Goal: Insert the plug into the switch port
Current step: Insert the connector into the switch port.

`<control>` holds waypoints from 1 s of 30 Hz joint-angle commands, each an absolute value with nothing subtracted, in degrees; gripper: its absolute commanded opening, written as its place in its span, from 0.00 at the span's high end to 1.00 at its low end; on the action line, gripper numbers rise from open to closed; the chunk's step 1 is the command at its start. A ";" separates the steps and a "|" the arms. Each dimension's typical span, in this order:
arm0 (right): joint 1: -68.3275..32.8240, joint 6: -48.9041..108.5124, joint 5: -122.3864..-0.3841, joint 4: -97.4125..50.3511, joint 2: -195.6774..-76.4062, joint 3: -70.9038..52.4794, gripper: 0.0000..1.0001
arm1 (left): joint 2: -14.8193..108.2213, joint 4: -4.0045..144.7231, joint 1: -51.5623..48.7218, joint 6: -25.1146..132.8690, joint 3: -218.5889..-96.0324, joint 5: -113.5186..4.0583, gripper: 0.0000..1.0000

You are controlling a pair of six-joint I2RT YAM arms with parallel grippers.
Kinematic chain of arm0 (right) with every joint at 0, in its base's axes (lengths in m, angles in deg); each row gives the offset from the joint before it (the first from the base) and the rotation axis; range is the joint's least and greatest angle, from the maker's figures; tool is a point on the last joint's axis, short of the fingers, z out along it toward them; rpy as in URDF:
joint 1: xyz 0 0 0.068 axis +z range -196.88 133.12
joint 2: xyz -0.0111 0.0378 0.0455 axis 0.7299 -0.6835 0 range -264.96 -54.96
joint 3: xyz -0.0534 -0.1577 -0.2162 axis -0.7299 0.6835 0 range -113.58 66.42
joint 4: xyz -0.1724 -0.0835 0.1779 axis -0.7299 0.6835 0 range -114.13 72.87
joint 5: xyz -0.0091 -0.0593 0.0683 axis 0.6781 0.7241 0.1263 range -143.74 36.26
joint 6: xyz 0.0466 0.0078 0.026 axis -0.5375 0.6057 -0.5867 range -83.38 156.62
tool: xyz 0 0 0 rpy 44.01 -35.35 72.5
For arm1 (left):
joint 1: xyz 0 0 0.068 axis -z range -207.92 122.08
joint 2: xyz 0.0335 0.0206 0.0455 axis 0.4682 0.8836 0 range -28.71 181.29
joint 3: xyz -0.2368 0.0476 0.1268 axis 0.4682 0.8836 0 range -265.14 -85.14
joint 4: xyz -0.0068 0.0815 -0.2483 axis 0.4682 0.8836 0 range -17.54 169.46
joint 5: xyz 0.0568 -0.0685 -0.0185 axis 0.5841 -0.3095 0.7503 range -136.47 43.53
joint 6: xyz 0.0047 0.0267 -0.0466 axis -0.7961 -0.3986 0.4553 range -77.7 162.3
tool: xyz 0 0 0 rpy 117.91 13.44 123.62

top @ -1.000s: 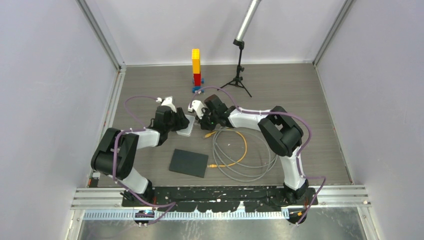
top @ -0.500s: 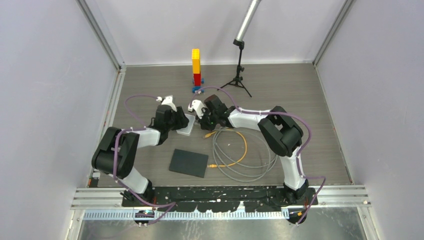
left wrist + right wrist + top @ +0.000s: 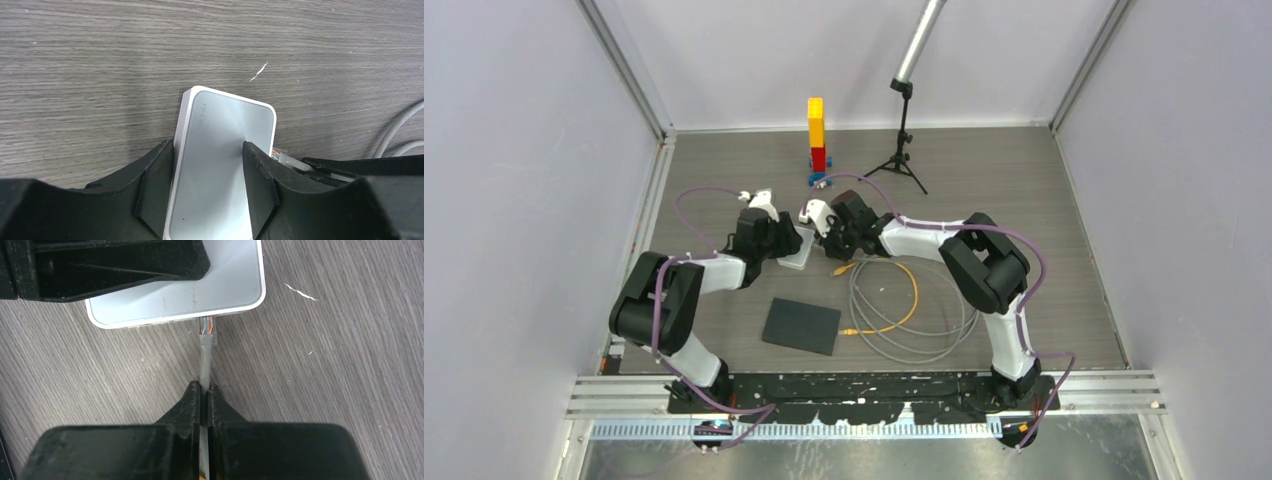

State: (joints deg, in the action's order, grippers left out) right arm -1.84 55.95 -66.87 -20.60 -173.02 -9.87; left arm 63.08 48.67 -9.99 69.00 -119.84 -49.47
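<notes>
My left tool rests on the white switch box on the tabletop. My right tool pinches the grey cable, its plug tip at the switch port.

A work surface of grey, wood-grained laminate is enclosed on three sides by plain, pale lilac panels: a back wall at the far side, a left wall and a right wall. The far corners are marked by slanted aluminium posts, and the near edge is bounded by a ribbed metal rail. Far and right of centre, a small black tripod is set on the surface, with a silver pole carried on it, tilted up to the right. Soft, even light is cast, and only faint shadows are seen. A short white mark is seen on the grain.
</notes>
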 commanded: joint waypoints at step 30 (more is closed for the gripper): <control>1.19 62.55 -75.02 -26.42 -168.03 -10.00 1.00 | 64.90 50.48 -2.73 68.68 -121.21 -67.59 0.52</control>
